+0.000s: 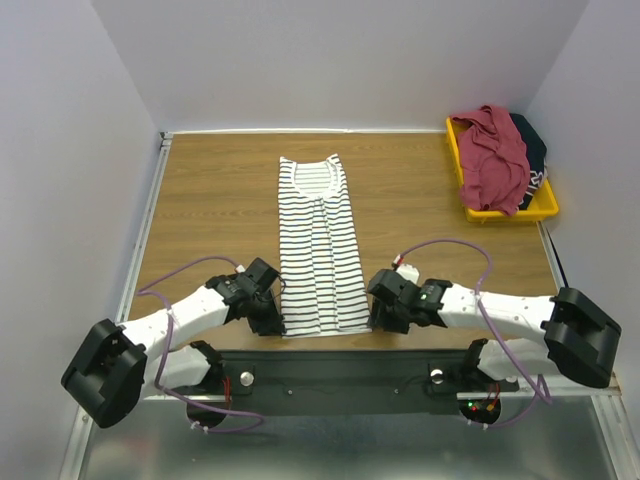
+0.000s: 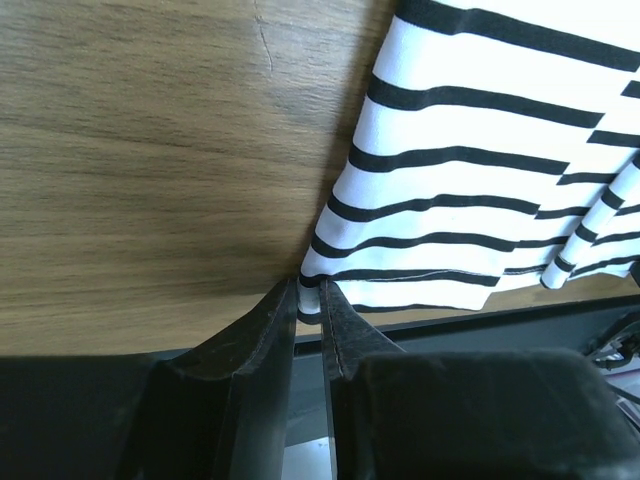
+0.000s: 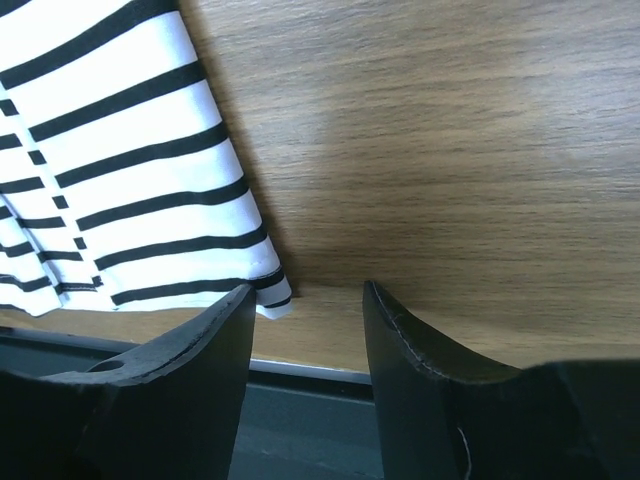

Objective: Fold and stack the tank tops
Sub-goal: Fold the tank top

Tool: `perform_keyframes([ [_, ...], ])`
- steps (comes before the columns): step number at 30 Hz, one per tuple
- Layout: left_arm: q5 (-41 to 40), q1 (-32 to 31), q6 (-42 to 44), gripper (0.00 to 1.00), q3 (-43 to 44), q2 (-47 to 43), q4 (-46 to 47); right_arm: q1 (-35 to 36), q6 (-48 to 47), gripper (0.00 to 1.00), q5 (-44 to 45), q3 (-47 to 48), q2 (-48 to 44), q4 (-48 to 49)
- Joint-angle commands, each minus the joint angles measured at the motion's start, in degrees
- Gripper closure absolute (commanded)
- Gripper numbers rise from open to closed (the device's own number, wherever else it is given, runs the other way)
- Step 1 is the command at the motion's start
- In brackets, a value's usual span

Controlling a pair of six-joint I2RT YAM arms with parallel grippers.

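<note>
One striped tank top (image 1: 318,250) | left tool (image 2: 308,288) part open around hem corner | right tool (image 3: 307,288) spread

Table (image 1: 220,200): brown wood-grain top, grain running 9 to 3 o'clock, surface matt with soft glare patches in the wrist views. Pale metal trim (image 1: 148,220) borders the 9 o'clock side and the 12 o'clock edge. One thin dark hairline mark (image 2: 265,45) crosses the grain in the left wrist view.

Yellow plastic bin (image 1: 505,214): rectangular, standing on the table at 2 o'clock, close to the 3 o'clock edge, long side running 12 to 6.

Walls (image 1: 330,60): plain pale grey, enclosing the table at 9, 12 and 3 o'clock.

Grey metal shelf (image 1: 350,450): lies below the table at 6 o'clock.
</note>
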Motion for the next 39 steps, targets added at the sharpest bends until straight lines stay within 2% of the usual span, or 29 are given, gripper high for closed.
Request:
perform_keyframes([
  [1, -0.9, 0.3, 1.4, 0.73, -1.0, 0.8, 0.0, -0.2, -0.1, 0.48, 1.2, 1.7, 1.3, 1.0],
  [14, -0.8, 0.2, 2.6, 0.73, -0.7, 2.0, 0.0, -0.3, -0.4, 0.49, 0.0, 3.8, 1.9, 1.8],
  [27, 0.1, -0.7, 2.2, 0.8, -1.3, 2.9, 2.1, 0.7, 1.5, 0.55, -2.5, 0.5, 3.4, 5.6],
  [28, 0.1, -0.9, 2.2, 0.8, -1.3, 3.1, 2.2, 0.7, 1.5, 0.6, -2.4, 0.3, 3.4, 5.6],
  [36, -0.6, -2.0, 2.2, 0.87, -1.0, 3.5, 2.8, 0.7, 0.8, 0.71, -1.6, 0.4, 3.4, 5.5],
  [39, -0.6, -2.2, 2.5, 1.0, -0.4, 3.9, 2.8, 0.6, -0.2, 0.81, -1.4, 1.2, 3.6, 5.4],
])
